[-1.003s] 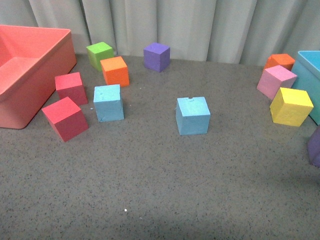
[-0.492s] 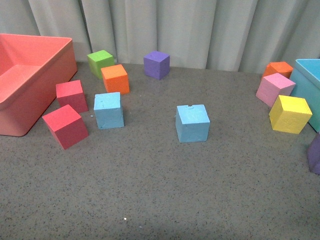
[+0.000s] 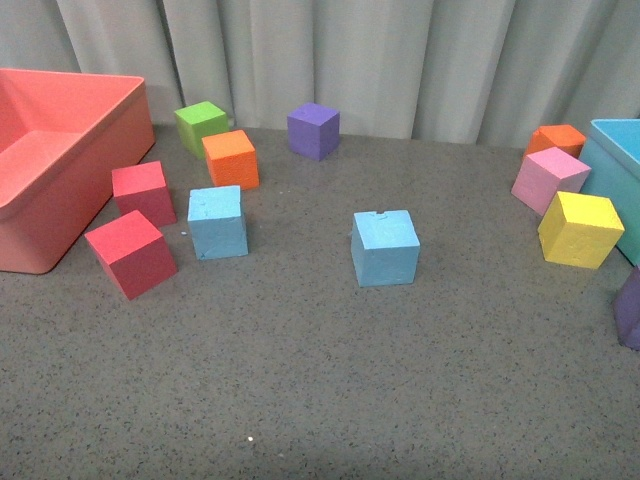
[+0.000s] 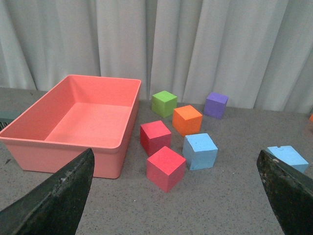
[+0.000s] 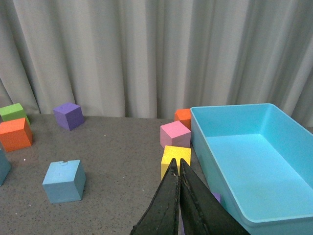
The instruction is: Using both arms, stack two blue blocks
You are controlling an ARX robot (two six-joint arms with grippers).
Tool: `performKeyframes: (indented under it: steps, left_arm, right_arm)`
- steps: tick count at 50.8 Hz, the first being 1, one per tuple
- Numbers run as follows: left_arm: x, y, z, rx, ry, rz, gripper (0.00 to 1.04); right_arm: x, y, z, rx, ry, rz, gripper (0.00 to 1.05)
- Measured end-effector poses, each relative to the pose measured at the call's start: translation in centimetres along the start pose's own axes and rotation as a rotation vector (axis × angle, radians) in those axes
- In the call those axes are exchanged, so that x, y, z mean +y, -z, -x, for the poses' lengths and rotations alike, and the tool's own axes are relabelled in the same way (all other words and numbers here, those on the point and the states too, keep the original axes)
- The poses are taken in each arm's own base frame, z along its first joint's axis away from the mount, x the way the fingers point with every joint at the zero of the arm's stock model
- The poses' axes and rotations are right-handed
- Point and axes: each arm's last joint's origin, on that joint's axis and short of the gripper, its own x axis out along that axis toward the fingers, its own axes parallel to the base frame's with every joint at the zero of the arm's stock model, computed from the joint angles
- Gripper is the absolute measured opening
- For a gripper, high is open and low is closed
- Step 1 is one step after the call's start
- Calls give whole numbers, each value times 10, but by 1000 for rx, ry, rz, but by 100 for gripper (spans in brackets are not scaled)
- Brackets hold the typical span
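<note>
Left gripper (image 4: 174, 154) gaping wide, empty; right gripper (image 5: 176, 164) pinched closed, empty; first blue block (image 3: 218, 222) at 9 o'clock from second blue block (image 3: 385, 247).

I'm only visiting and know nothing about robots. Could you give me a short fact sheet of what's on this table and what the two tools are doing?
left blue block: on the table, beside a red cube
right blue block: standing alone near the middle, apart from the other
stacked: not yet
left tool: open wide, holding nothing
right tool: shut, holding nothing
bins: red bin on the left, teal bin on the right
</note>
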Motion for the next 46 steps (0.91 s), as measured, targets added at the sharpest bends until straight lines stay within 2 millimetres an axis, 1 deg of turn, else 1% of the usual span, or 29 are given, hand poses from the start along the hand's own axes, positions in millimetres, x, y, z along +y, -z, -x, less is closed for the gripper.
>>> performKeyframes:
  steps: [18, 46]
  left_arm:
    - [0, 0, 0, 0, 0, 0, 98]
    - [0, 0, 0, 0, 0, 0, 98]
  right_arm:
    - [0, -3, 13, -11, 0, 0, 1]
    - [0, -2, 22, -11, 0, 0, 1]
